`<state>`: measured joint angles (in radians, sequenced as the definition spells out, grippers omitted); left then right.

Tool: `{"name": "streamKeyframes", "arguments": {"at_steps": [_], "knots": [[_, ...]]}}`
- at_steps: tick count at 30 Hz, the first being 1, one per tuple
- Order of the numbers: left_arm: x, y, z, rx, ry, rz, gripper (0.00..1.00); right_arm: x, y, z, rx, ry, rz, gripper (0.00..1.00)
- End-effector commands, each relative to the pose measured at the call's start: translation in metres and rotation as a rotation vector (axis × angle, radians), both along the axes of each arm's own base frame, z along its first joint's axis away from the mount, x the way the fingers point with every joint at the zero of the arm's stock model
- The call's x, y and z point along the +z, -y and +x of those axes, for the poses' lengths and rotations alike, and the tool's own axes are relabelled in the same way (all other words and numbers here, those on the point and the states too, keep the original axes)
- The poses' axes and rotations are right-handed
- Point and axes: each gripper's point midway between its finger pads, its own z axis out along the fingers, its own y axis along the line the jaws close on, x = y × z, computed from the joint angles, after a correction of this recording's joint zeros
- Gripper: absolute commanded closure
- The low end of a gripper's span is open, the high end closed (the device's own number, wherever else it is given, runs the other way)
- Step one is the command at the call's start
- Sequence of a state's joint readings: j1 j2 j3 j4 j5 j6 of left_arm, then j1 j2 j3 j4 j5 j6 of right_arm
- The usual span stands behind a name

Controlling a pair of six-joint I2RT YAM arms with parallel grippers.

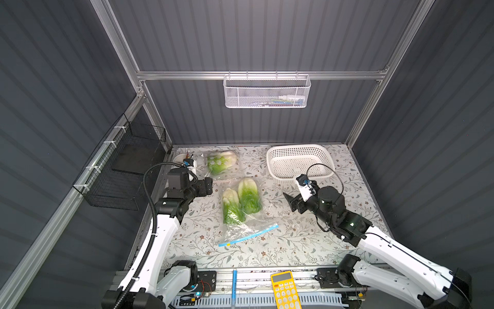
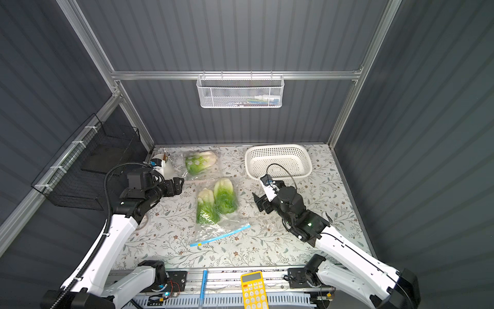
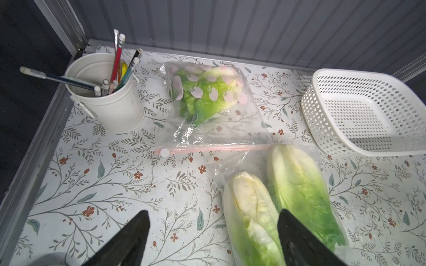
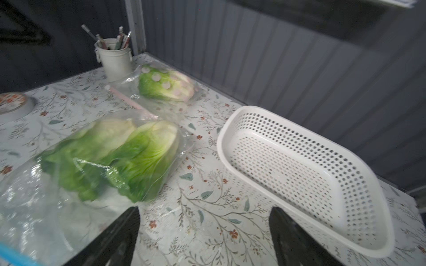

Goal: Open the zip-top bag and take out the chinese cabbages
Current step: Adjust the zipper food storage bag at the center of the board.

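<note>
**Hovering wide, gripping nothing**

Nearest, on the front rail, lie a yellow calculator (image 1: 284, 290) and a blue pen (image 1: 234, 283). Beyond them, on the flowered desk (image 1: 294, 248), a clear bag (image 1: 240, 227) lies with its blue zip strip (image 1: 248, 236) along the near edge. 2 cabbages lie side by side inside it, the left cabbage (image 1: 232, 207) and the right cabbage (image 1: 250, 196), with their green leaves toward the zip and their white stems away.

The left jaws hang over the desk just left of that bag's far end, spread wide and holding nothing. In the left wrist view 1 finger (image 3: 299, 241) overlaps the right cabbage; whether it touches the plastic I cannot tell. The right jaws hang to the bag's right, apart from it, equally wide and empty.

Farther back, a 2nd bag (image 3: 219, 129), dotted pink and with a pink zip strip (image 3: 207, 148), holds the 3rd cabbage (image 1: 220, 161). A white cup (image 3: 115, 110) of pencils stands in the far left corner, and a white basket (image 3: 310, 108) sits far right. A mesh basket (image 1: 267, 93) hangs on the back wall.
</note>
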<state>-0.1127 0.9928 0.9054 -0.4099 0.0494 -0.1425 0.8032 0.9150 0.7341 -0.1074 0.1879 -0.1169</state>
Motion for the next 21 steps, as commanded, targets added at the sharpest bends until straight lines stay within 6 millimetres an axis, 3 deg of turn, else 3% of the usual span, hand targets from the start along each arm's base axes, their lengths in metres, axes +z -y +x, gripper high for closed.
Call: {"name": "streamKeyframes", "arguments": {"at_steps": [1,10,15,21], "knots": [[-0.002,-0.002,-0.001,0.005,0.012,0.009,0.12,-0.033,-0.022,-0.032,0.113,-0.119,-0.136,0.12],[-0.014,-0.004,0.004,0.032,-0.033,0.000,0.12,-0.068,-0.078,-0.087,0.324,-0.119,-0.299,0.15],[-0.018,-0.005,0.006,0.043,-0.044,0.000,0.12,-0.090,-0.109,-0.101,0.414,-0.057,-0.400,0.19],[-0.020,-0.005,0.006,0.049,-0.053,-0.004,0.12,-0.102,-0.146,-0.114,0.504,0.040,-0.425,0.24]]}}
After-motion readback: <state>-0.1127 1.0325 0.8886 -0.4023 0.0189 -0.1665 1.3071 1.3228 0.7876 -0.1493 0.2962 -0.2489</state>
